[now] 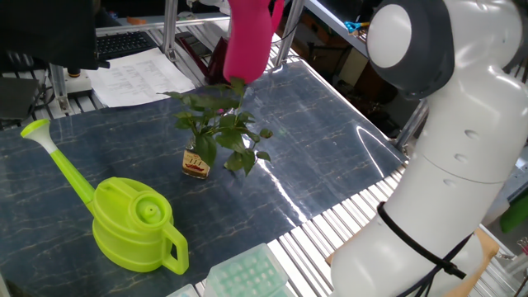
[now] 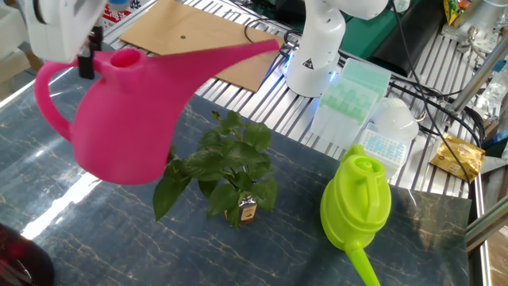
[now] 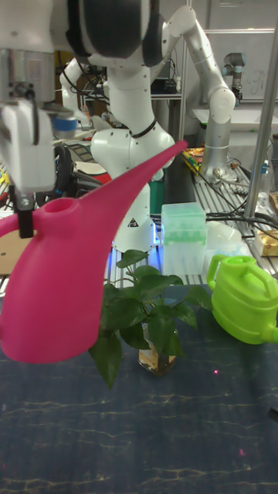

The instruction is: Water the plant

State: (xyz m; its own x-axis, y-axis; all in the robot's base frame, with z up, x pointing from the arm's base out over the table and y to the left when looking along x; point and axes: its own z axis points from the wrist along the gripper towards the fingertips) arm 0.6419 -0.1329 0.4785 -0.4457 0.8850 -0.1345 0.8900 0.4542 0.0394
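The plant (image 2: 226, 163) is a sprig of green leaves in a small amber bottle (image 2: 246, 211) on the dark mat; it also shows in the tall fixed view (image 3: 147, 305) and in one fixed view (image 1: 219, 124). A pink watering can (image 2: 127, 119) hangs in the air just left of the plant. Its long spout (image 2: 238, 56) rises up and over the leaves, and no water shows. My gripper (image 2: 83, 65) is shut on the top of the can's handle, seen also in the tall fixed view (image 3: 25, 220). In one fixed view only the can's body (image 1: 247, 41) shows.
A lime green watering can (image 2: 355, 199) stands right of the plant. Behind it are a pale green rack (image 2: 349, 87) and clear plastic boxes (image 2: 389, 131). The robot base (image 2: 313, 56) and a cardboard sheet (image 2: 182, 32) lie at the far edge. Papers (image 1: 136, 74) lie beyond the mat.
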